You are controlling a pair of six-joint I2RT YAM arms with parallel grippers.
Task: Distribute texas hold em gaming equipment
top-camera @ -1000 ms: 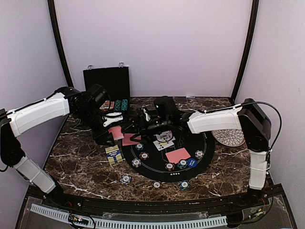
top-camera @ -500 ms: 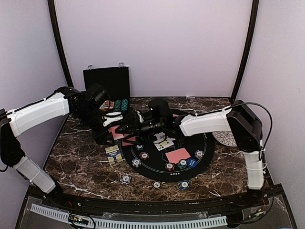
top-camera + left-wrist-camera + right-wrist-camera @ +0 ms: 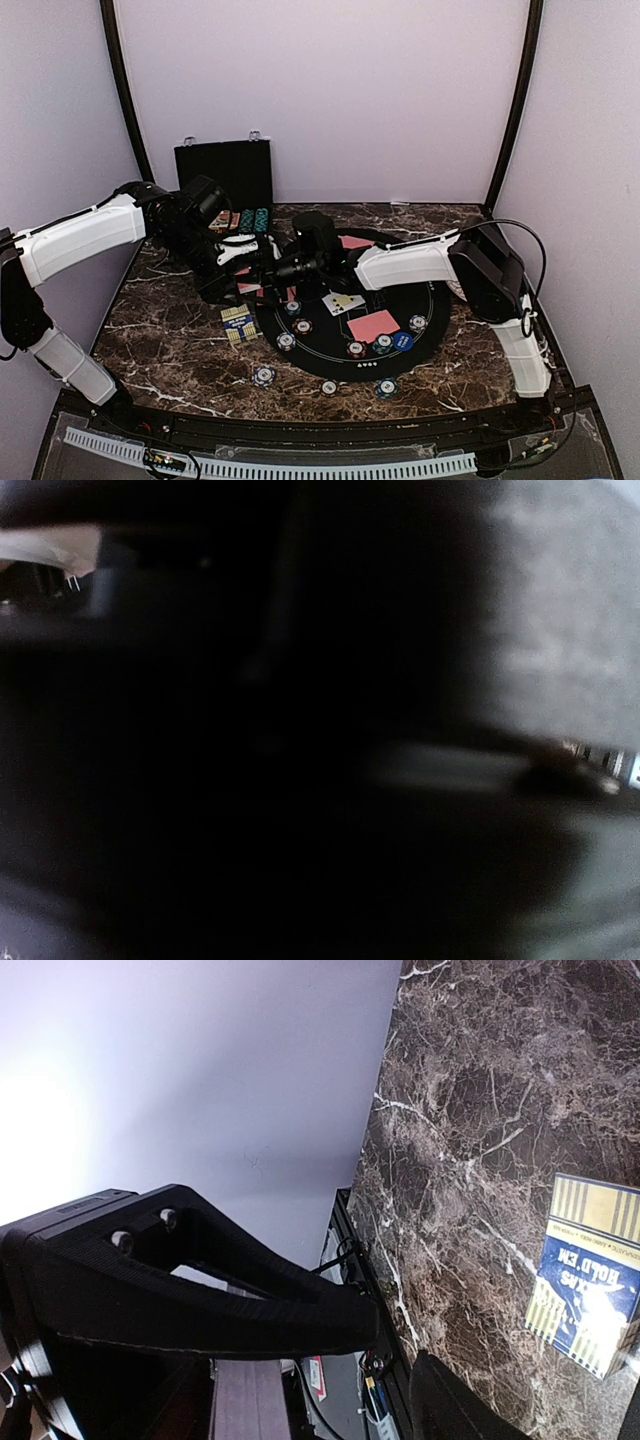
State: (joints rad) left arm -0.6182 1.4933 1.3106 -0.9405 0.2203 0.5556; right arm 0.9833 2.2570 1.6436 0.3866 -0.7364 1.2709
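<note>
- Red-backed cards: one lies face down on the near right part of the round black mat, and another sits at the mat's far edge, behind the right arm.
- Two face-up cards rest overlapped near the mat's middle, just beyond the near red card.
- Striped poker chips are scattered over the near half of the mat, and three more lie off it on the bench, along the mat's near rim.
- A blue marker disc sits on the mat, just right of the near red card.
- More chips stand in rows in the open black case at the far left.
- A blue and yellow card box lies on the bench just left of the mat. The right wrist view shows it too, lettered HOLD'EM.
- The right fingers hang over the mat's left edge, near the left ones. In the wrist view they stand parted, with bench edge showing through the gap.
- The left fingers are closed. Their wrist view is dark and blurred — I cannot tell whether they grip anything.
</note>
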